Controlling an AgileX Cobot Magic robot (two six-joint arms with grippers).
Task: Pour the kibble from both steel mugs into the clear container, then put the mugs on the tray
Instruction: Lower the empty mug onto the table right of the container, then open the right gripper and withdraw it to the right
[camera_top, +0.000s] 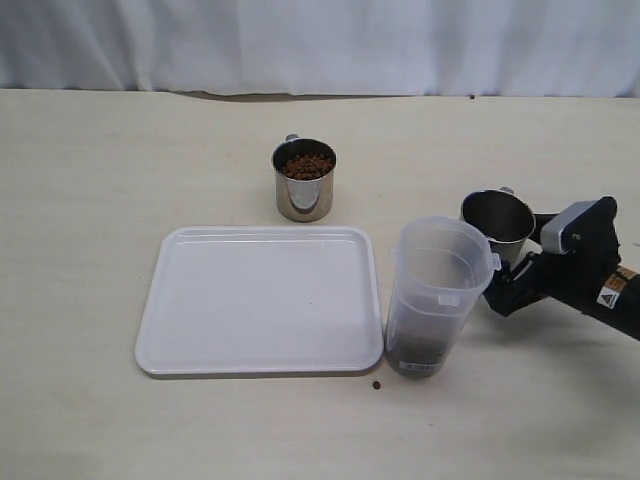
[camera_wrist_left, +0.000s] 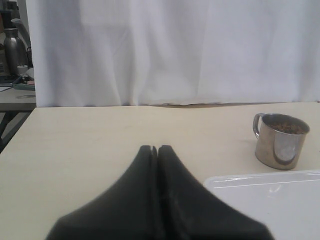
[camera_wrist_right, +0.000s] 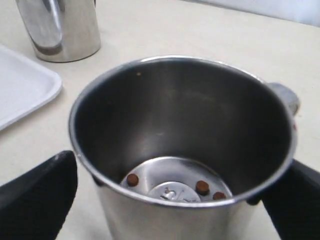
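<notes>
Pour one near its end, I judge: right end effector (camera_wrist_right: 167, 200) grasps a steel mug (camera_top: 497, 222) just beside the clear container (camera_top: 437, 295)'s rim, few kibble (camera_wrist_right: 202, 187) left inside; next, let the mug stand on the table beside the container, then back off to the right

1. The right arm (camera_top: 590, 272), over by the bench's right edge, is mostly black, boxy and hard-edged.
2. A pale grey block (camera_top: 572, 226) with a rounded corner sits on its upper side.
3. Lower down there is a small white sticker (camera_top: 607, 297) bearing a dark triangle mark, with a sliver of orange label (camera_top: 626, 276) beside it.
4. The right gripper (camera_top: 518, 262) has thick, smooth, matte black fingers (camera_wrist_right: 40, 195) with rounded ends.
5. The left gripper (camera_wrist_left: 155, 149) is two matte black fingers, broad at the base and narrowing to rounded tips.
</notes>
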